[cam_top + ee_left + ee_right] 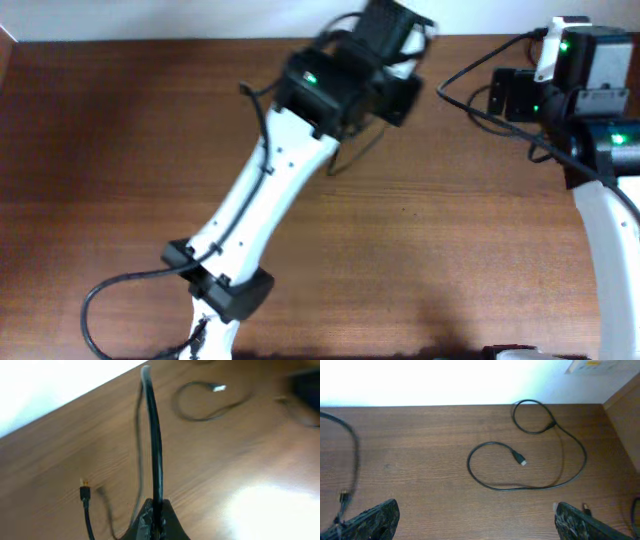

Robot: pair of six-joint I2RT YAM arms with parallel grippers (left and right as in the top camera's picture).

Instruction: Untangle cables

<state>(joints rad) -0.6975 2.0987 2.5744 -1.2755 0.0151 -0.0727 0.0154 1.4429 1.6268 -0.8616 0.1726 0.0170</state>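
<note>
Step in hand (my guess): lift one cord clear of others. On right gripper's left side, left gripper (pixel 155 512) pinched tight on held cable (pixel 156 445). The right gripper (pixel 475 510) is wide open and holds nothing. Ahead of right gripper, well apart, looped cable (pixel 520 458) lies flat on table (pixel 420 435). Next move needs: right gripper goes forward and down, fingers either side of cord, soft pinch.

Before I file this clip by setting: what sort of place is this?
Probably a robot lab bench: brown wooden tabletop, white-and-black left arm and right arm, thin black cables lying loose.
</note>
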